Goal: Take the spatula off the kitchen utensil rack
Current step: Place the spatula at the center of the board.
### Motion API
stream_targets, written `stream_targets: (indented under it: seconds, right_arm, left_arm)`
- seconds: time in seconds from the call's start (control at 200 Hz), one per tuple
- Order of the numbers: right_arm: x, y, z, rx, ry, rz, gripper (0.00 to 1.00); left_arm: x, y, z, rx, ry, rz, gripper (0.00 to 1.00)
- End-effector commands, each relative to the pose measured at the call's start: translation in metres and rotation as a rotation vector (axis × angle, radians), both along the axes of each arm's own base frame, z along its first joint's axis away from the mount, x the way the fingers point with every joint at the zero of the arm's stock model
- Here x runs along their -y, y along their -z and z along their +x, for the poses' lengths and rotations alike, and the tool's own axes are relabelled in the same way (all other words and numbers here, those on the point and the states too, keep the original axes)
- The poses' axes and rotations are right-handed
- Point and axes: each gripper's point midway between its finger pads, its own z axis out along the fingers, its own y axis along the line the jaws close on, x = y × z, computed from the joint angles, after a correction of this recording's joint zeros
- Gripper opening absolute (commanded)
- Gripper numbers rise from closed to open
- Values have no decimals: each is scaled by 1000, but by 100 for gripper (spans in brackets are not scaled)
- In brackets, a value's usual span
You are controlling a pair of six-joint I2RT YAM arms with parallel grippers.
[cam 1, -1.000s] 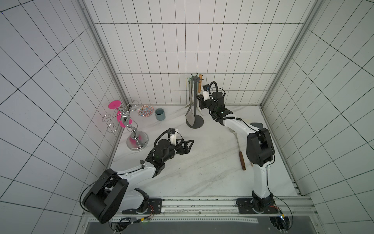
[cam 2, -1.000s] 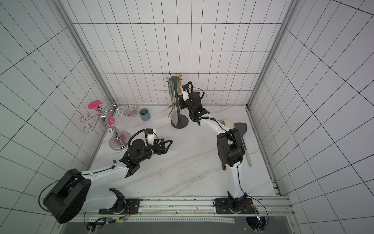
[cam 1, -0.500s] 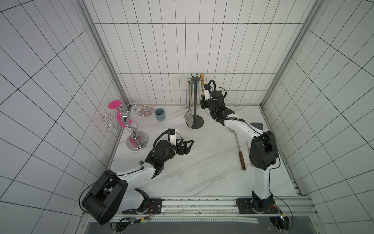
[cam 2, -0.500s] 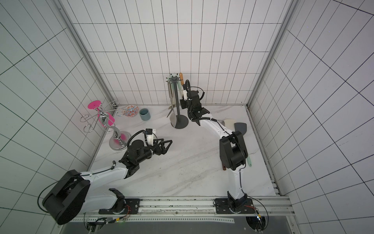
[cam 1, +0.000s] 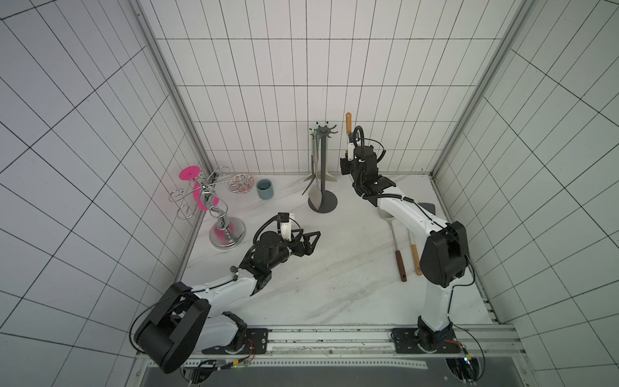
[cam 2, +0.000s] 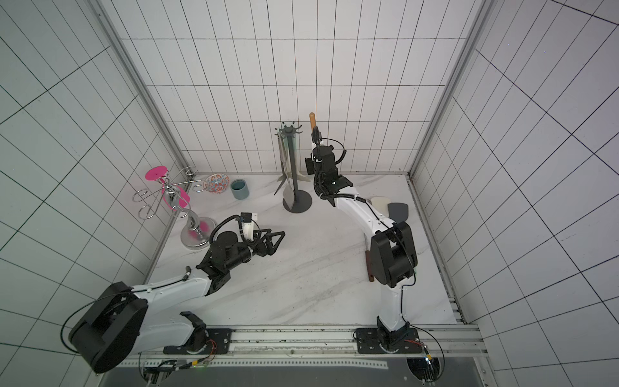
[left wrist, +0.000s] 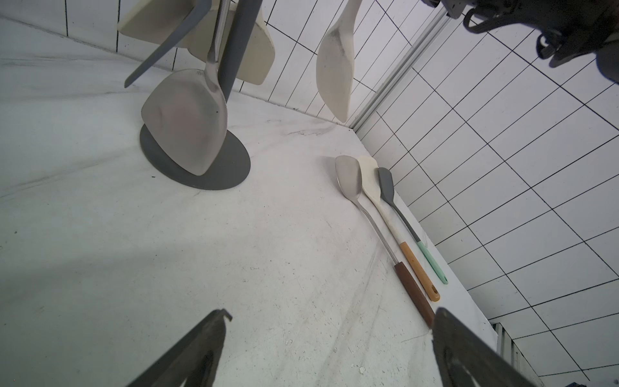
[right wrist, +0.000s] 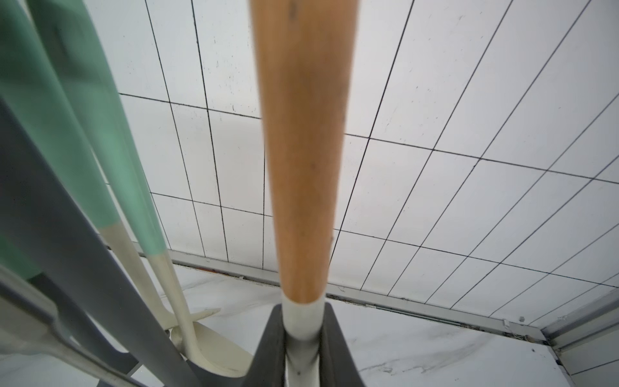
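Table [cam 1: 335, 284] carries the rack [cam 1: 323, 160] near its back edge, and utensils [left wrist: 187, 120] hang from it. Spatula [right wrist: 301, 150] hangs upright just beside the rack without touching it — wooden handle up, white blade down. Right claw [right wrist: 303, 321] is clamped on its neck under the handle; left claw [cam 1: 310, 243] hovers low over the table, jaws wide apart.

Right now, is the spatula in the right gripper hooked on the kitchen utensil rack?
No, in a top view the spatula held by the right gripper stands beside the kitchen utensil rack, clear of its hooks.
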Motion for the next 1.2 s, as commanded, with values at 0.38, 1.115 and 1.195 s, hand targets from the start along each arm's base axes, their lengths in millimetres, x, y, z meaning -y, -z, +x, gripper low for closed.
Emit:
stream_targets:
  seconds: [0.38,1.115,1.195]
  right_arm:
    - [27,-1,-77,35,-111,-67,0]
    - [71,105,-160,-231,-185,-574,0]
    - [76,111,-163,-253,-160,-642,0]
  left_arm:
    - [-2,-23,-10,87,12,-1,97]
    - [-13,-49,-25,156,-12,-42,97]
    - [-15,-52,-26,166,-19,-49,97]
